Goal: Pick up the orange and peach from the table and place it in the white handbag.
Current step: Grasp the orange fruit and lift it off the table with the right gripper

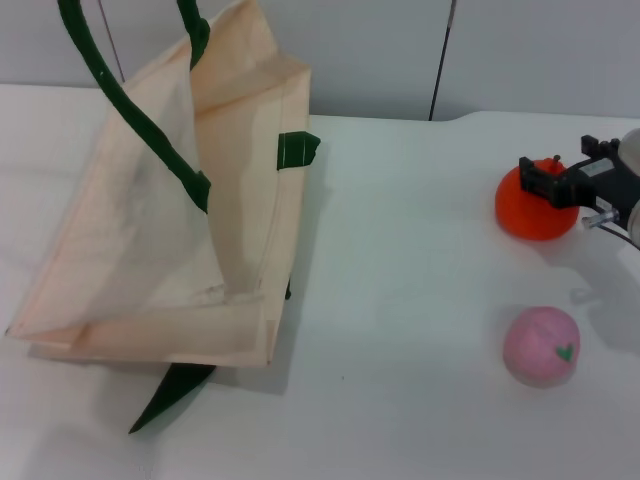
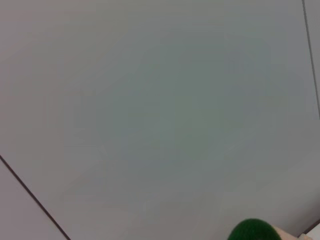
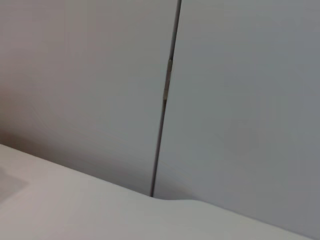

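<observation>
Nothing bagged yet: bright orange-red round toy orange [image 1: 535, 210] and pale pink peach [image 1: 541, 346] both on white bench [image 1: 400, 300], well apart from cream fabric handbag [image 1: 170, 240]; right gripper [image 1: 560, 180] at orange, fingers' state unclear; left gripper unseen

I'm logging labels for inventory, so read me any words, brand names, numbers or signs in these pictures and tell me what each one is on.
No readable text in any view.
The white handbag is blank.
The peach carries only a green leaf mark.
The orange is plain.
</observation>
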You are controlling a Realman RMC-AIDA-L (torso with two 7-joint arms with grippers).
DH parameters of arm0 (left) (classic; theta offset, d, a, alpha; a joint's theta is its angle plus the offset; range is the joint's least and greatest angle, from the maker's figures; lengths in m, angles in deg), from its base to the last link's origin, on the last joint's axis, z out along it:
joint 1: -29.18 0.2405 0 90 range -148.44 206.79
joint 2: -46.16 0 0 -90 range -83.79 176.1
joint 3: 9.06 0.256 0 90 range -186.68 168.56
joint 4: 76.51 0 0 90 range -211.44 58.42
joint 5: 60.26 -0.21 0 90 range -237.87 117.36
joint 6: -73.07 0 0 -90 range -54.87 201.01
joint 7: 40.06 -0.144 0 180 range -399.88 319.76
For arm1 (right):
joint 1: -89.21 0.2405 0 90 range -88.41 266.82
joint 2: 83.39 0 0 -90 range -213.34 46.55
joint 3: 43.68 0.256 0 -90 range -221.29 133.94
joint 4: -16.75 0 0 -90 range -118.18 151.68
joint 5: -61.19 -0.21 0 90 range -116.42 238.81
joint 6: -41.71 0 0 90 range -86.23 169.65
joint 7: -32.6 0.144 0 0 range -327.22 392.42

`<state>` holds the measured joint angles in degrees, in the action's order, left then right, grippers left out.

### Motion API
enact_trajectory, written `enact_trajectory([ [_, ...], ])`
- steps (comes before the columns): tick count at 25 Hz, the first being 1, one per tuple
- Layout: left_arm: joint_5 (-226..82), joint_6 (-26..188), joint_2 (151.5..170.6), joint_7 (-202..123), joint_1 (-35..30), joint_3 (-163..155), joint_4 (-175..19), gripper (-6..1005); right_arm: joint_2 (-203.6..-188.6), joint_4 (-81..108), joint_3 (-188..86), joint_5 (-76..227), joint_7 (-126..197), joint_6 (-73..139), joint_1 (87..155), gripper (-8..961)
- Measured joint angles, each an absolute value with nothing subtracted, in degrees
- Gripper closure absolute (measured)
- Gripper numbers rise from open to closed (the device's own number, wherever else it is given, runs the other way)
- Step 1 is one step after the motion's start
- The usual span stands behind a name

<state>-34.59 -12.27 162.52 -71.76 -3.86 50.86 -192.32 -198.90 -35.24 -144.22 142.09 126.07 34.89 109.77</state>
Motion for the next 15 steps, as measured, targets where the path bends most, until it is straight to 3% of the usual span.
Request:
enact_trajectory([
  [15, -34.6, -12.2, 162.46, -71.9, -4.2, 50.8, -192.3, 878, -198.88, -34.0, -144.0, 142.5, 127.2, 30.8, 110.1, 67],
])
